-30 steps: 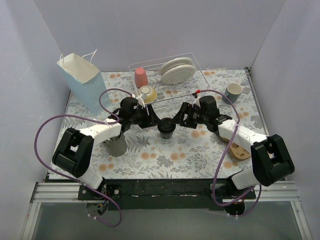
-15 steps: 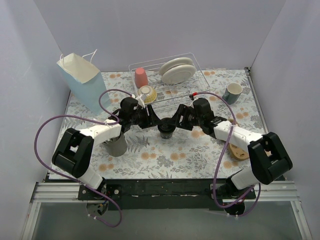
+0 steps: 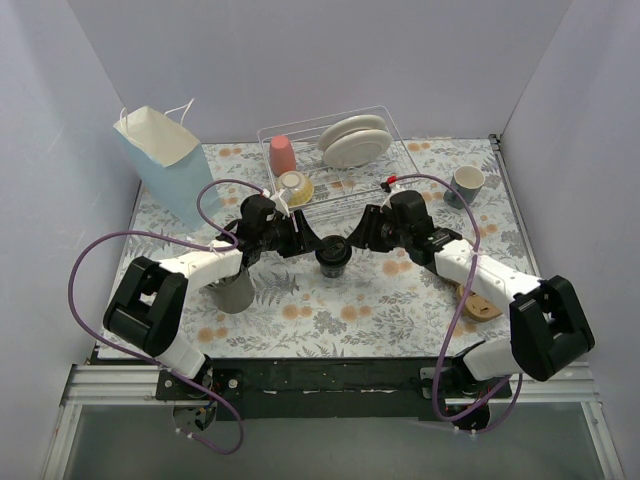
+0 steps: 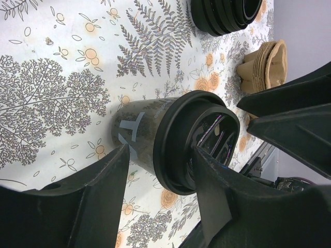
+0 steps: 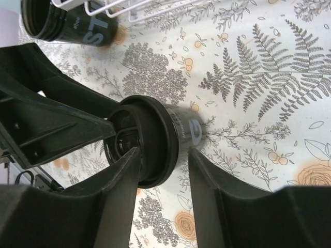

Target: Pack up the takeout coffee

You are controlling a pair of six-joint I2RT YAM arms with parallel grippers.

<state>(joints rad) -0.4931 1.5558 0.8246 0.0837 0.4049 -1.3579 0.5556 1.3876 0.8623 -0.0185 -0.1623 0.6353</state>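
1. Pale lilac walls [image 3: 300, 60] are closing the cell in on three sides, and a fern-and-blossom cloth is covering the table [image 3: 330, 315].
2. My two arms are meeting over the middle of that cloth. Compared with a second ago, my right arm has re-set its elbow and wrist, and the cup is showing in the same place in the overhead view.
3. A blue paper bag [image 3: 165, 170] is standing open at the far left, well apart from the cup. I am judging it to be where the coffee is going.
4. The takeout coffee cup [image 3: 335, 252] is sitting upright mid-table between both claws, with its black lid [image 4: 178, 129] on.
5. My left claw [image 4: 163, 155] is pinching the cup: one finger is lying against its wall and the other across the lid's rim.
6. My right claw [image 5: 164, 152] is straddling the same cup from the opposite side, fingers spread beside the lid. I cannot tell whether they are pressing.
7. I am reading this as a hand-over toward my left side, the side nearer the bag.
8. A second black cup [image 5: 72, 26], lidless, is standing upright by the wire rack [image 5: 129, 8], not yet packed.
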